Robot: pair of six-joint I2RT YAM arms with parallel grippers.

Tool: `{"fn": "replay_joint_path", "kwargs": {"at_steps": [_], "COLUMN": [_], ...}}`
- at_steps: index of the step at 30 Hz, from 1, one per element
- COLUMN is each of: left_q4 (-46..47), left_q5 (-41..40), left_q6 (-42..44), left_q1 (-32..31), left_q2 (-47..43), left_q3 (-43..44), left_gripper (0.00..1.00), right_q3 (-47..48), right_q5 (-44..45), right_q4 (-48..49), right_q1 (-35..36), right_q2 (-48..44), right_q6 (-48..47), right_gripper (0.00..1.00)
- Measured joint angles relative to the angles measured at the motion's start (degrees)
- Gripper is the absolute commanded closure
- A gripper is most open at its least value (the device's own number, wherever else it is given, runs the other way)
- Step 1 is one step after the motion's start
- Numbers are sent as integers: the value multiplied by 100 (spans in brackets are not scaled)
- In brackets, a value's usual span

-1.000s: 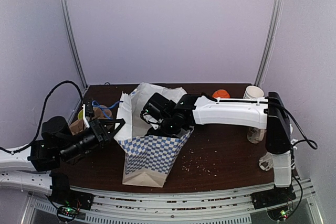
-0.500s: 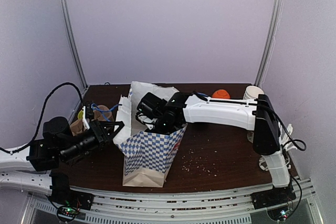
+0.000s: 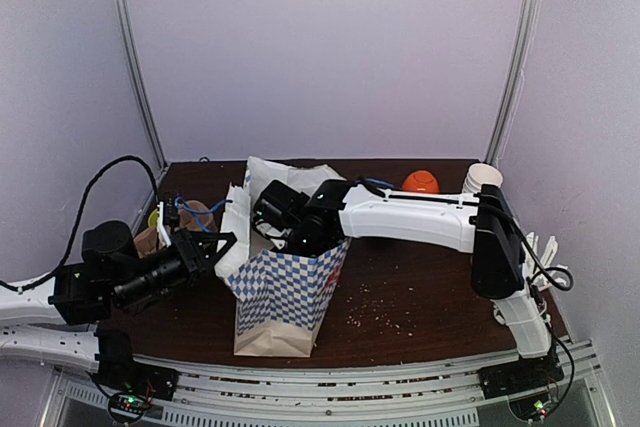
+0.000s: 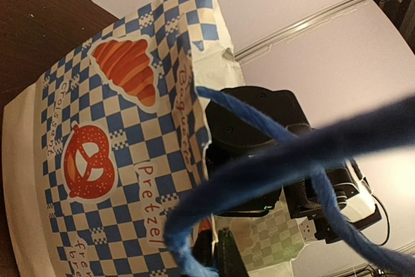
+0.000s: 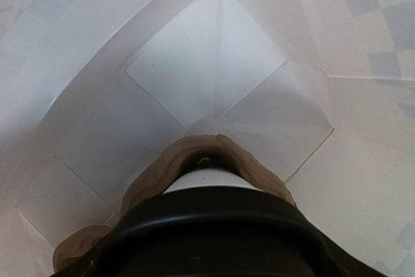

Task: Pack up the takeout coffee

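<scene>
The left tool (image 3: 222,240) was clenched at the paper bag (image 3: 285,292)'s rim. Right of it, inside the bag, the right tool (image 5: 205,163) gripped the takeout coffee (image 5: 207,185) just below its lid. Thin-walled and crushable, the cup wanted a gentle, upright hold there.

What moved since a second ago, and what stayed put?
The right arm swung left, elbow too, and reached deeper into the checkered paper bag, with the takeout coffee now low inside it. The left gripper stayed shut on the bag's edge. The orange thing at the back did not move.
</scene>
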Motion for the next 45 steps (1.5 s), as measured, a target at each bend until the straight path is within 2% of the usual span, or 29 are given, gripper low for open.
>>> {"fn": "replay_joint_path", "kwargs": {"at_steps": [24, 32, 35, 45], "left_q4": [-181, -254, -289, -299], "left_q5": [-4, -4, -11, -26], "left_q6": [26, 26, 33, 118], "left_q1": [0, 0, 0, 0], "left_q2": [-164, -208, -229, -186], "left_q3": [-2, -2, -2, 0], "left_gripper": [100, 100, 100, 100], "right_q3": [22, -2, -9, 103], "right_q5": [61, 72, 68, -42], "right_q4": [227, 289, 240, -323], "right_q1": [11, 11, 11, 22], "right_q2": [192, 109, 90, 114], "right_q6": [-140, -118, -72, 133], "right_gripper": [24, 9, 0, 0]}}
